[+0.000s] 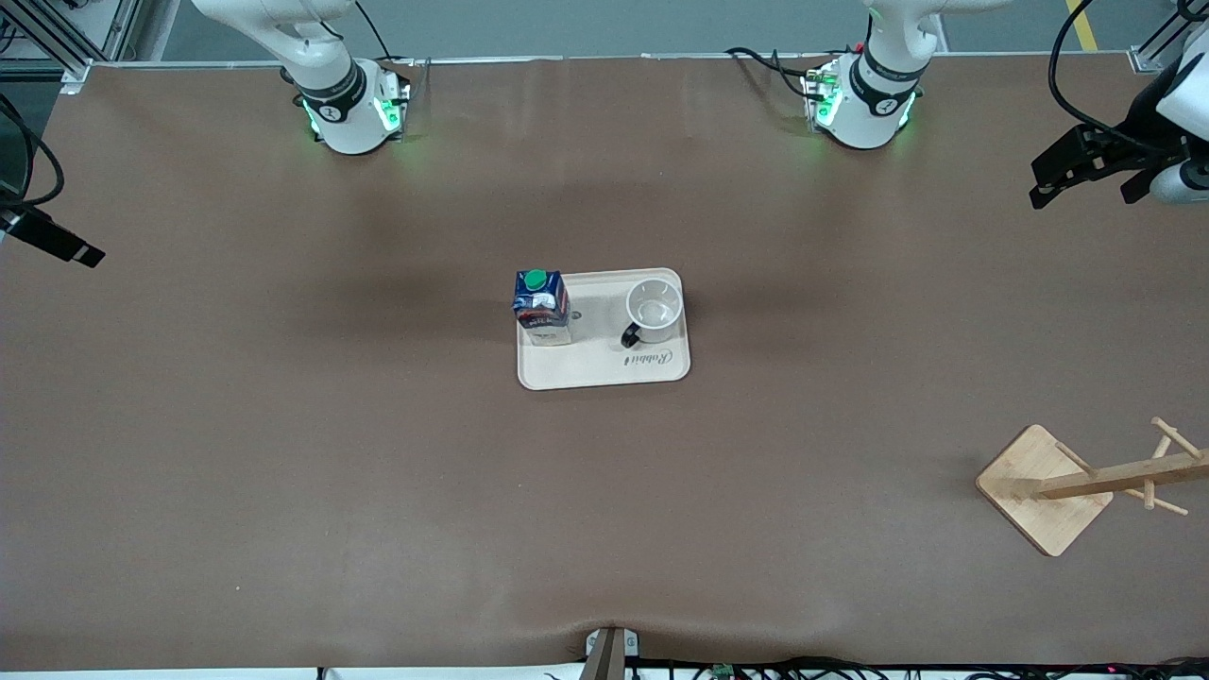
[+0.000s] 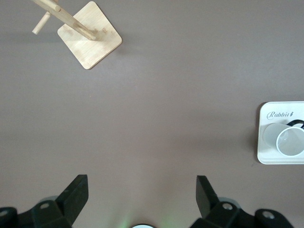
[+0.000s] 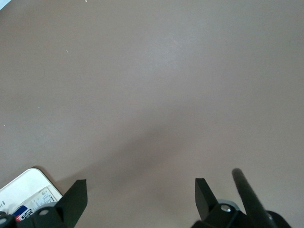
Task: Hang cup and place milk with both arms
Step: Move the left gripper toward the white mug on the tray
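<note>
1. Cup [image 1: 654, 309] and milk [image 1: 542, 307] both stood on the cream tray [image 1: 604, 368], my landmark, in the middle of the brown table [image 1: 283, 453].
2. On the tray, the cup sat upright toward the left arm's end, its mouth open upward and its black handle [image 1: 630, 334] pointing toward the front camera.
3. The milk stood upright at the tray's edge toward the right arm's end, green cap [image 1: 536, 279] on top, well apart from the cup.
4. Script lettering [image 1: 648, 359] marked the tray's bare part, nearer the front camera than the cup.
5. A wooden rack [image 1: 1086, 482] stood well apart from the tray, toward the left arm's end of the table and nearer the front camera, its square base [image 1: 1030, 510] flat on the table and its pegged post leaning out of the view.
6. My left fingers [image 2: 76, 194] were spread wide with nothing between them; my left gripper [image 1: 1086, 170] hung in the air over the table's edge at the left arm's end, well apart from the tray.
7. From my left wrist I saw the rack's base [image 2: 90, 42] and one end of the tray [image 2: 266, 142] with the cup [image 2: 285, 140] on it.
8. My right fingers [image 3: 76, 197] were likewise spread and held nothing; my right gripper [image 1: 52, 241] hung over the table's edge at the right arm's end, well apart from the tray.
9. From my right wrist only a corner of the tray [image 3: 28, 183] showed, with a bit of the milk's label [image 3: 20, 212].
</note>
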Robot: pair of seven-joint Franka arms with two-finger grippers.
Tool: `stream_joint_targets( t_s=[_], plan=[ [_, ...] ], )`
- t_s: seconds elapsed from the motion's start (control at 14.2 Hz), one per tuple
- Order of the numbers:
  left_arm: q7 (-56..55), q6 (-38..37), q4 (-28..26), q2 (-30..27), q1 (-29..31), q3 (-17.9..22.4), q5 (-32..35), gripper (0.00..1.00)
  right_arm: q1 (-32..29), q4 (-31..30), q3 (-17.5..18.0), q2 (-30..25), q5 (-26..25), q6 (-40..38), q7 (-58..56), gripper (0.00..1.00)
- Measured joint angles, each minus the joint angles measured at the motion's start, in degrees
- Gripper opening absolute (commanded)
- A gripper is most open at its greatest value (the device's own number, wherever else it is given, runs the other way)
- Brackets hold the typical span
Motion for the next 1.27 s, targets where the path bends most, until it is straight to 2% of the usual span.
stream_joint_targets(
  t_s=[0.49, 0.71, 0.85, 0.99, 1.27],
  plan=[
    [0.1, -1.1, 0.5, 0.1, -0.1, 0.0, 0.2, 1.00, -0.1, 0.9, 0.0, 0.1, 0.1, 0.2, 0.0, 1.00],
    [0.4, -2.2, 0.4, 1.9, -1.3, -1.1, 0.2, 1.00, 0.0, 0.9, 0.4, 1.1, 0.3, 0.2, 0.0, 1.00],
    [0.4, -3.3, -0.4, 4.0, -2.4, -3.4, 0.2, 1.00, -0.1, 1.0, 0.5, 1.8, 0.4, 0.2, 0.0, 1.00],
    [0.2, -2.6, -2.6, 5.6, -2.9, -7.5, 0.2, 1.00, -0.1, 1.1, 0.5, 2.1, 0.4, 0.2, 0.0, 1.00],
    [-5.2, 6.0, -10.4, 6.5, -3.3, -17.1, 0.2, 1.00, -0.1, 1.7, 0.7, 2.1, 0.3, 0.0, 0.0, 1.00]
  ],
)
